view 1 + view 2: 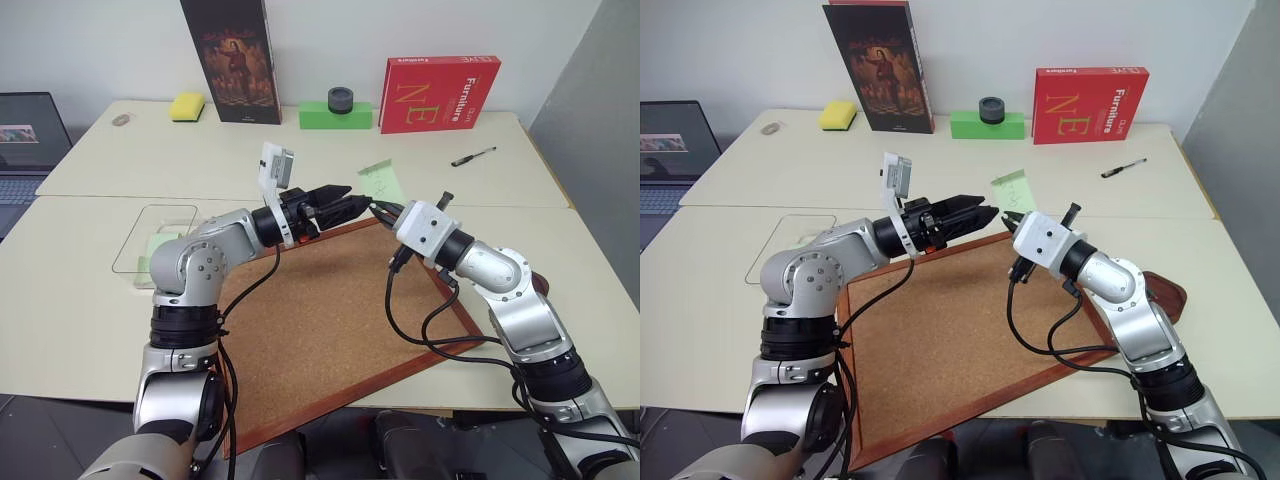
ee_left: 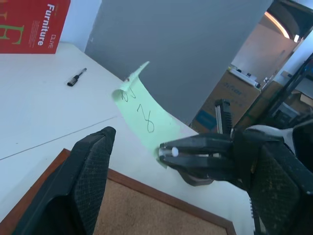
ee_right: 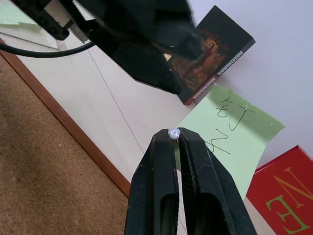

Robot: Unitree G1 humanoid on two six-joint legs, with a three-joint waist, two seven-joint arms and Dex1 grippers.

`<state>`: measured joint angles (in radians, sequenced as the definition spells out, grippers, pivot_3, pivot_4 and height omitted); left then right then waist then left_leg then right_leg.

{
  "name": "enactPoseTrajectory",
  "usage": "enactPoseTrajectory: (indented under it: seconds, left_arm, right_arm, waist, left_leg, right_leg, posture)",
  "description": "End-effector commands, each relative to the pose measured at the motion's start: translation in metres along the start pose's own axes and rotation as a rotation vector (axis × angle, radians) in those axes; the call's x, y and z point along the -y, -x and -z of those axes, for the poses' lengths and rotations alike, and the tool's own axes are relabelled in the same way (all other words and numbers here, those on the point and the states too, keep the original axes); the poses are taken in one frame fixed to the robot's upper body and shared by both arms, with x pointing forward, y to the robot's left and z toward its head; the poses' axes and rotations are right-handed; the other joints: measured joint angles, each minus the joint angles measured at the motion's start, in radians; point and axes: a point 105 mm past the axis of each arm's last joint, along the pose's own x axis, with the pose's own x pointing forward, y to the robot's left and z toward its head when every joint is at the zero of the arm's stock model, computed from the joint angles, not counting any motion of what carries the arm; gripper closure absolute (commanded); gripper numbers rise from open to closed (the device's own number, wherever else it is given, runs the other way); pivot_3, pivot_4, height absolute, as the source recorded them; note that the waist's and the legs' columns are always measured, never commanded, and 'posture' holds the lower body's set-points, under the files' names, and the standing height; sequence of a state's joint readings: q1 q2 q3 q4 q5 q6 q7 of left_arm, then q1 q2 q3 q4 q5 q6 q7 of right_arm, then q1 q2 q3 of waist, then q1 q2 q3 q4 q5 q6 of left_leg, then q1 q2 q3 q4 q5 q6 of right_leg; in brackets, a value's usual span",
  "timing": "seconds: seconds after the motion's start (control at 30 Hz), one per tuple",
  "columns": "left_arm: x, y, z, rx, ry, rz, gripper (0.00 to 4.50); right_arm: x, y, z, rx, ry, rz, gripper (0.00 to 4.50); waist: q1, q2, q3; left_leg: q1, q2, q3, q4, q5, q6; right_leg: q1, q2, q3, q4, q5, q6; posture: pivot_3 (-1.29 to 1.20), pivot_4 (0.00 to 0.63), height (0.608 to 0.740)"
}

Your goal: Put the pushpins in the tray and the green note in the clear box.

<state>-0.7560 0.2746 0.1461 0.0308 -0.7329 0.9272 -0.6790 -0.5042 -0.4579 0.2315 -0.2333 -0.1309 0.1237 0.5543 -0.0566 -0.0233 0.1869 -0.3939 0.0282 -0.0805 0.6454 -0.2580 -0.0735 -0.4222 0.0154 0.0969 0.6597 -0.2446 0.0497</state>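
Observation:
My right gripper (image 3: pixel 174 135) is shut on a pale-headed pushpin (image 3: pixel 174 132) that is stuck through the green note (image 2: pixel 146 115). The note stands up from the fingertips, held in the air above the far edge of the corkboard (image 1: pixel 330 320). My left gripper (image 1: pixel 355 205) is open and level, and its fingers (image 2: pixel 93 166) stand just left of the right gripper's tips without touching the note. The clear box (image 1: pixel 165 215) lies on the table at the left with a pale green slip (image 1: pixel 155 246) in it. The dark brown tray (image 1: pixel 1168 292) peeks out behind my right arm.
A pen (image 1: pixel 473 156) lies at the far right. Along the back stand a red box (image 1: pixel 440 93), a green block (image 1: pixel 335 116), a dark book (image 1: pixel 230 60) and a yellow sponge (image 1: pixel 187 106). A laptop (image 1: pixel 30 140) sits at the left edge.

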Motion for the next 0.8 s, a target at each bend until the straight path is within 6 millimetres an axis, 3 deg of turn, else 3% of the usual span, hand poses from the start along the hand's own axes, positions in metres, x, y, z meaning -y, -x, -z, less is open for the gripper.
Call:
enactPoseTrajectory:
  seconds: [0.03,0.23,0.5,0.8]
  left_arm:
    - [-0.001,-0.014,-0.009,0.065,0.062,-0.004,0.46]
    - [0.000,-0.026,-0.001,0.064,0.106,0.019,0.46]
    - [-0.003,-0.026,-0.006,0.115,0.182,0.032,1.78]
    - [0.000,-0.029,-0.003,0.111,0.215,0.056,3.65]
  right_arm:
    - [0.006,-0.001,-0.019,0.058,0.058,0.003,4.50]
    - [0.004,-0.001,-0.022,0.062,0.060,0.000,4.50]
    - [0.002,-0.001,-0.023,0.061,0.054,0.004,4.50]
    - [0.001,-0.001,-0.025,0.066,0.050,0.005,4.50]
  waist:
    - [0.001,0.000,0.000]
    - [0.000,0.000,0.000]
    - [0.001,0.000,0.000]
    - [0.001,0.000,0.000]
  left_leg:
    - [0.000,0.000,0.000,0.000,0.000,0.000]
    - [0.000,-0.001,0.000,0.000,0.000,0.000]
    - [0.000,-0.001,0.000,0.001,0.000,0.000]
    - [0.000,-0.001,0.000,0.000,0.000,0.000]
  right_leg:
    - [0.000,0.000,0.000,0.000,0.000,0.000]
    - [0.000,0.000,0.000,0.000,0.000,0.000]
    - [0.000,0.000,0.000,0.000,0.000,0.000]
    - [0.000,-0.001,0.000,0.001,0.000,0.000]
  posture:
    - [0.00,0.150,0.740]
    - [0.00,0.150,0.740]
    - [0.00,0.150,0.740]
    - [0.00,0.150,0.740]
